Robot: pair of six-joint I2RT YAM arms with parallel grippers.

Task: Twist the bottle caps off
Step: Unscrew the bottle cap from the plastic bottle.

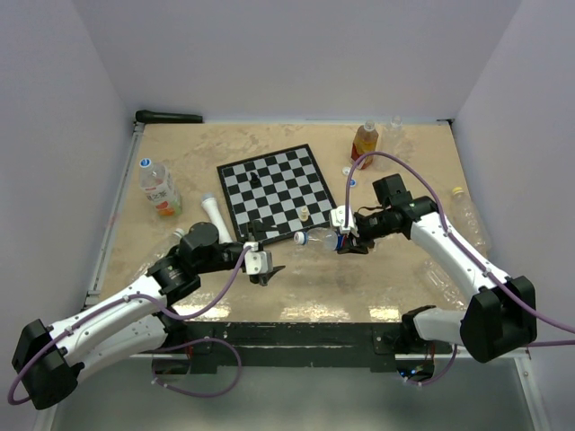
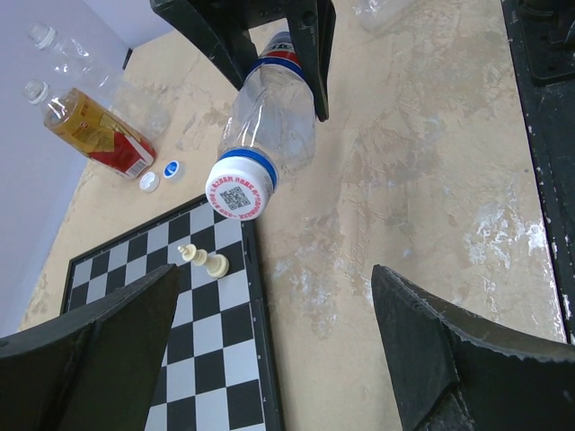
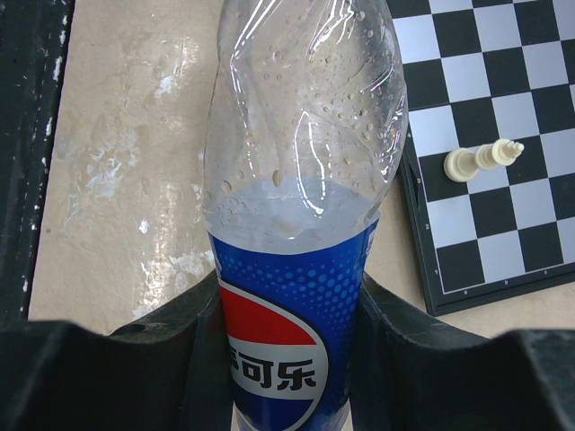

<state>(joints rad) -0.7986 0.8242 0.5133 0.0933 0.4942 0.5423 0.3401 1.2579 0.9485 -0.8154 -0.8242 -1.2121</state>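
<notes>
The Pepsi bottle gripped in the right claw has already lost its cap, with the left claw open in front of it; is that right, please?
Not quite: the left wrist view shows the white cap still on the Pepsi bottle. The right claw does grip it, and the left claw is open in front.

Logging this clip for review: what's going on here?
The right gripper holds a clear Pepsi bottle sideways, its jaws shut on the labelled body. The bottle's white cap is still on and points at the left gripper, whose jaws stand open just short of it, not touching. Two loose caps lie beside an orange-drink bottle, past the chessboard.
</notes>
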